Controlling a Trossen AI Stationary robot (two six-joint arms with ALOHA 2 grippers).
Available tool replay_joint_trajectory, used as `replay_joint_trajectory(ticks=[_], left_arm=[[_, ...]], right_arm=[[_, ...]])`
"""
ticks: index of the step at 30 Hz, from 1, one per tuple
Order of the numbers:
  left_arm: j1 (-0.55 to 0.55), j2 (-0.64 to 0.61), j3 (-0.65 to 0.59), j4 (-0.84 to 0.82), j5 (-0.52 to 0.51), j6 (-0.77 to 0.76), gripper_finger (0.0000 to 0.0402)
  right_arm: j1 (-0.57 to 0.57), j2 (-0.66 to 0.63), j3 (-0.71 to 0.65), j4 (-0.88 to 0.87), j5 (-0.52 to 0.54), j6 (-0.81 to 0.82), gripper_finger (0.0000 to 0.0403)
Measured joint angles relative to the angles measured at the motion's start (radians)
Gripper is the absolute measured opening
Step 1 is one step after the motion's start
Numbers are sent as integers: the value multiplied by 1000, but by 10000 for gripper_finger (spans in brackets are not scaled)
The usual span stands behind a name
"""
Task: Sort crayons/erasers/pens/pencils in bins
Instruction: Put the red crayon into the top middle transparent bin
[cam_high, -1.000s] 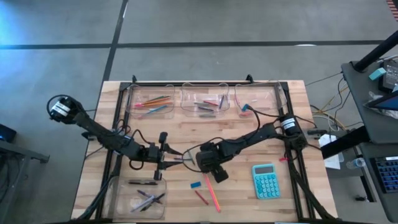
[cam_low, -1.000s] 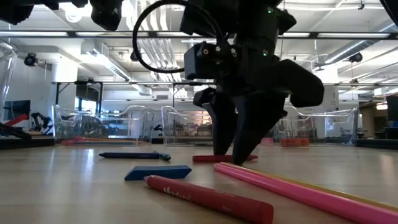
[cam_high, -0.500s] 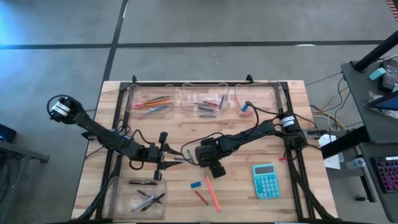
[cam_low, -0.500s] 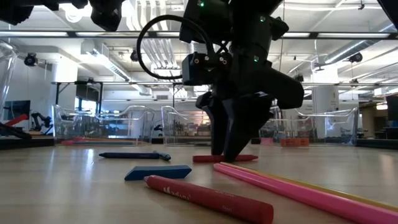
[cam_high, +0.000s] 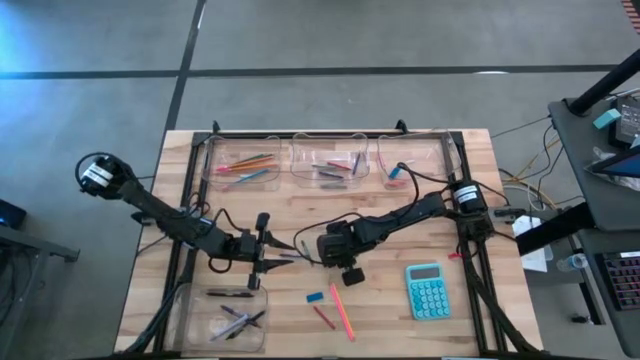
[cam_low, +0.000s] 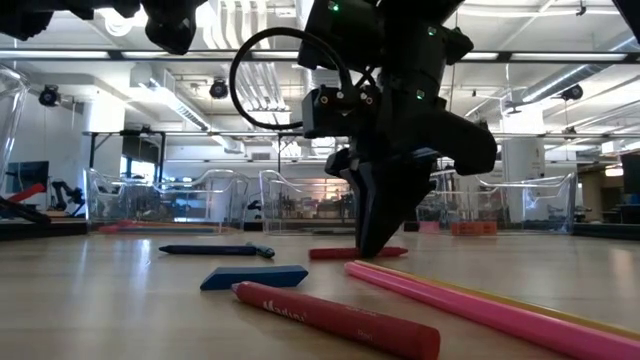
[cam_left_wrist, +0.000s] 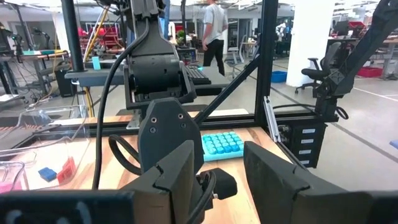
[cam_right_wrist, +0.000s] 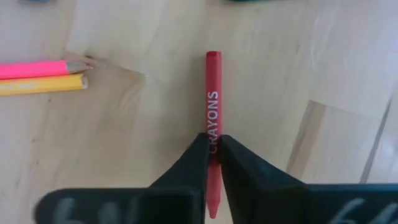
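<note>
Now the bench (cam_high: 480, 200) carries clear bins (cam_high: 325, 160) well beyond the right pincer (cam_right_wrist: 213, 155), which stands tip-down at mid-bench, pinched shut on a red crayon (cam_right_wrist: 213, 118) lying flat under it. The hold sits around mid-length, on the printed wrapper. A pink pencil (cam_right_wrist: 37, 68) and a yellow pencil (cam_right_wrist: 40, 84) lie near, to one side. The crayon looks light and stiff, but waxy and likely brittle, so a gentle central grip suits it. The left pincer (cam_left_wrist: 214, 180) waits beside, jaws partly apart, holding nothing.
</note>
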Motion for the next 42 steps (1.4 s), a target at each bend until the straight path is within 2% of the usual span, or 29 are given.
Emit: replay_joint_trajectory(ticks=[7, 16, 21, 27, 31, 35, 39, 42], left_arm=[[0, 0, 0, -51, 0, -30, 126], [0, 0, 0, -110, 0, -52, 126], [0, 0, 0, -111, 0, -52, 126], [0, 0, 0, -110, 0, -52, 126], [0, 0, 0, -106, 0, -52, 126], [0, 0, 0, -106, 0, -52, 126], [1, 0, 0, -106, 0, -51, 126], [3, 0, 0, -106, 0, -50, 126]], right_arm=[[0, -31, -2, -10, 65, 41, 15], [-6, -148, -18, -11, 139, 66, 14], [-14, -220, -72, -3, 155, 81, 13], [-56, -337, -159, 72, 237, 71, 13], [-156, -417, -235, 265, 243, -2, 13], [-322, -464, -294, 447, 246, -25, 13], [-482, -468, -310, 490, 202, 6, 13], [-560, -458, -308, 506, 159, 67, 14]])
